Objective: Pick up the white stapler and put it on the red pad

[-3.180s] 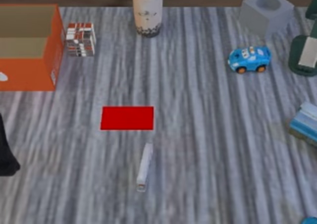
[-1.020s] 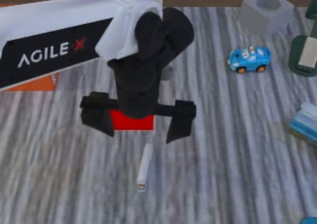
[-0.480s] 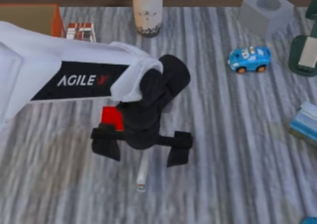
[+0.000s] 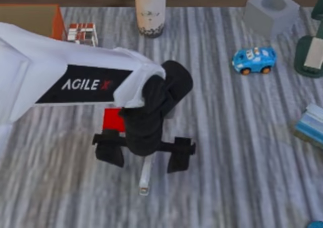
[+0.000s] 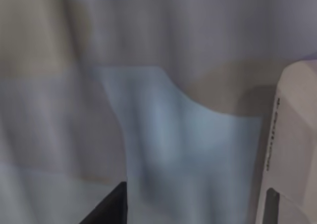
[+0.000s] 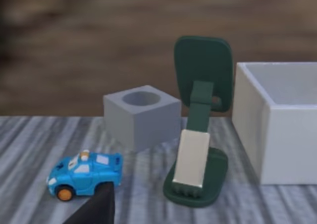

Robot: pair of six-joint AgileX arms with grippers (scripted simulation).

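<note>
Left tool point(image 4: 145, 152) spread wide above the white stapler point(image 4: 146, 177), holding nothing.

Fingers straddle the stapler's far end; the stapler lies on the surface just toward the near edge from the red pad point(image 4: 112, 120), which the arm largely covers. Right tool is not visible in the top view; its wrist camera faces the blue toy car point(image 6: 84, 175) near the surface's right side, and its state cannot be determined. Risk: the slim bar may pivot or slip if the fingers close off-centre near one end. Compared with half a second earlier, the left tool has shifted slightly toward the stapler; the stapler has not moved.
</note>
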